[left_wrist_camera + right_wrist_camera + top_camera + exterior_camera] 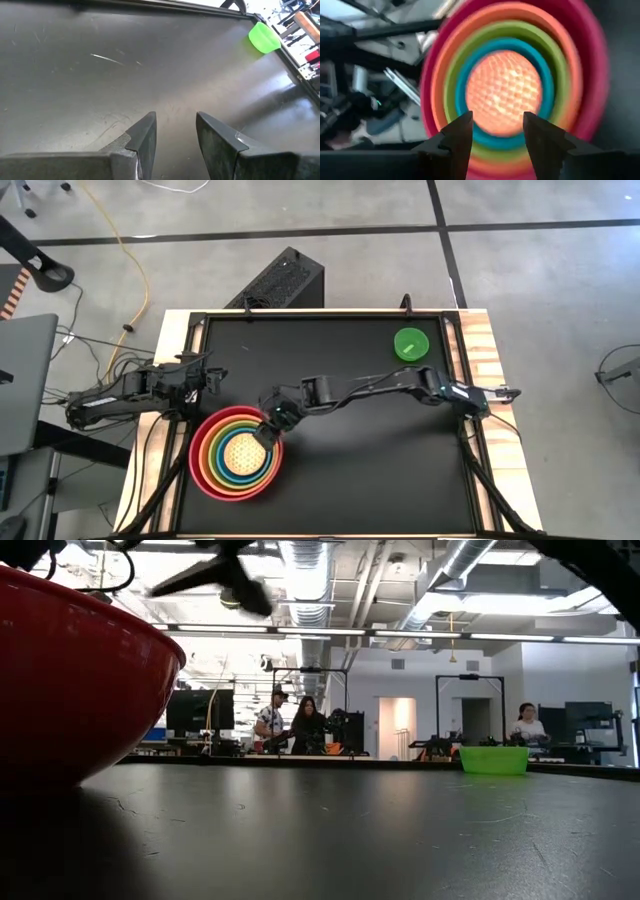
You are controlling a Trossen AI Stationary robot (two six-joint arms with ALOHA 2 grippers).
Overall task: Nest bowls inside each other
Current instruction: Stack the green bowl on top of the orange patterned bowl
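Note:
Near the table's front left stands a stack of nested bowls: red [200,472] outermost, then orange [207,442], lime green [222,474], blue [226,442] and the speckled yellow bowl [240,454] in the middle. The right wrist view looks down into the yellow bowl [502,85]. My right gripper [497,120] hangs open above the stack's far right side [270,424], with nothing between its fingers. The small bright green bowl [410,343] rests by its base on the table at the far right. My left gripper [175,122] waits open at the table's left edge [213,375].
Bare black tabletop [380,460] lies between the stack and the green bowl [493,759]. The red bowl's wall [70,680] fills the low view's left. A black box [280,280] sits beyond the far edge. People are at workstations in the room behind.

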